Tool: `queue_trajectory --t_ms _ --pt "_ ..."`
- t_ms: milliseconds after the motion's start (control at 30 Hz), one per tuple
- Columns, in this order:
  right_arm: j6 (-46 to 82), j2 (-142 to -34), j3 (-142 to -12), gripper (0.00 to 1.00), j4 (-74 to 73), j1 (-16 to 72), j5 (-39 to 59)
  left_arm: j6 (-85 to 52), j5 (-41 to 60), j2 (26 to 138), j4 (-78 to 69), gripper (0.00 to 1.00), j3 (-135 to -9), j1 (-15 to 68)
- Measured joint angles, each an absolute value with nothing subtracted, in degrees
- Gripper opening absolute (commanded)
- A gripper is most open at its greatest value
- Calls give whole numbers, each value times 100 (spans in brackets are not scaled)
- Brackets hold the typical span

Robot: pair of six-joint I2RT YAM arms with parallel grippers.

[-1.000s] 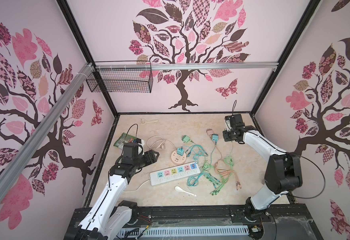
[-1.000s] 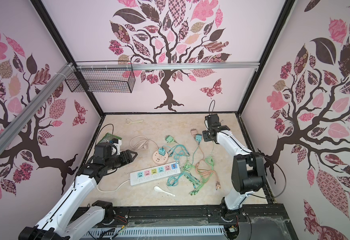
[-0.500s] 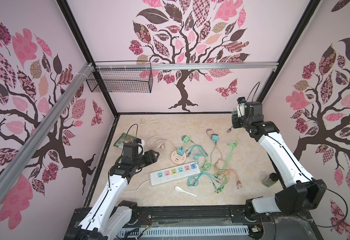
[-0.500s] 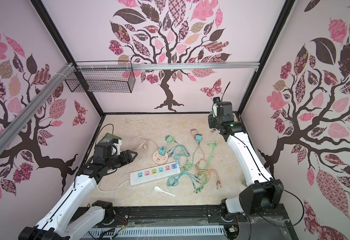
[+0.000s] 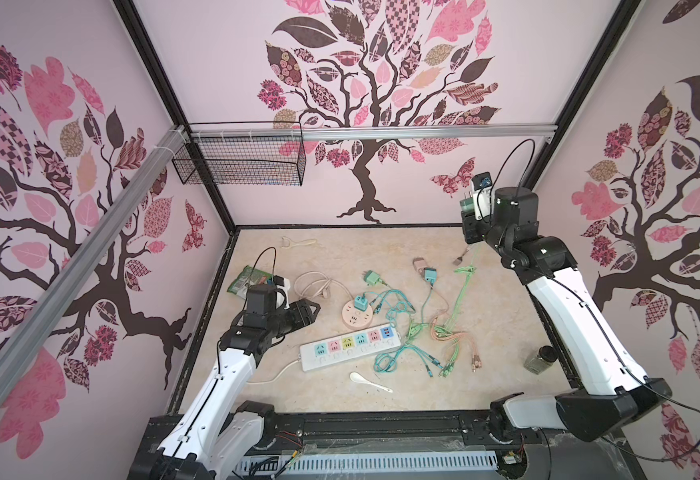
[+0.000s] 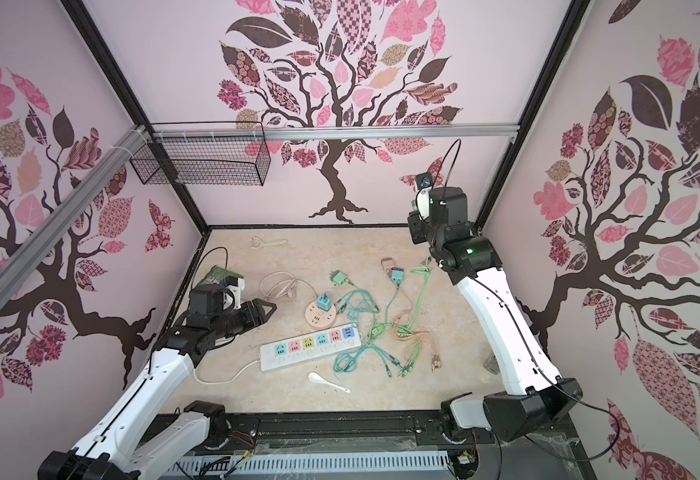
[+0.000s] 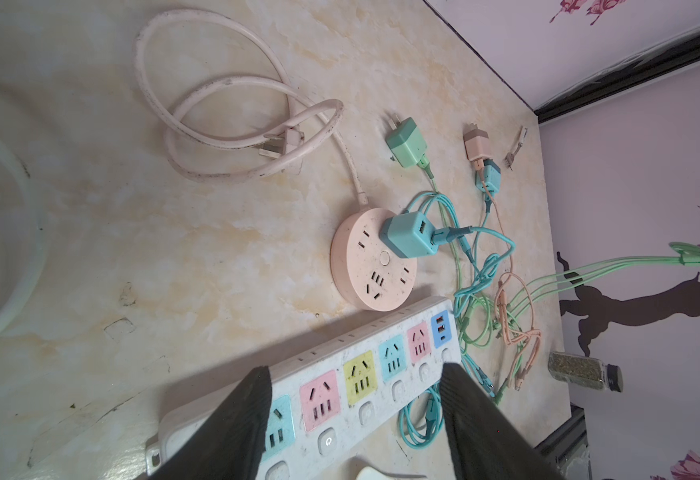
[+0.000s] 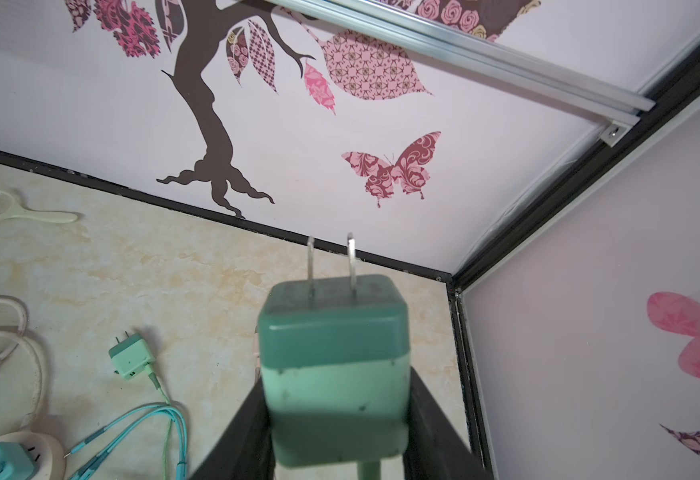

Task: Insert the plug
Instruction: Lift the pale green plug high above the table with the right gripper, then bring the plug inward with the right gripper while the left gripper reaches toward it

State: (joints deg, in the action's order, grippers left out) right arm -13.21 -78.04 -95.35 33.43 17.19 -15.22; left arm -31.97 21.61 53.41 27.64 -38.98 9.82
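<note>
Over beige tabletop [image 8: 182, 270], right fingers [image 8: 244, 444] clamp the green plug [image 8: 333, 365].

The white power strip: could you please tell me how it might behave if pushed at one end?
The white power strip looks rigid and long, so it would probably pivot rather than slide straight. Its white cord curls loosely off one end and should trail floppily. The teal cables beside its other end may get dragged along.
</note>
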Motion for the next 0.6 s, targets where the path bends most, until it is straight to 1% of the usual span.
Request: queue_trajectory --t_ms 433,533,600 --pt "-1697 -7804 -10189 24 3404 1857 -1667 -3262 2305 5428 2685 68 -3898 982" --pt "-1697 -7802 -10202 24 3430 2032 -1586 -3295 2388 5428 2635 68 -3898 982" --pt "-1688 -7800 -10134 25 3470 2139 -1347 -3301 2484 5428 2626 68 -3907 982"
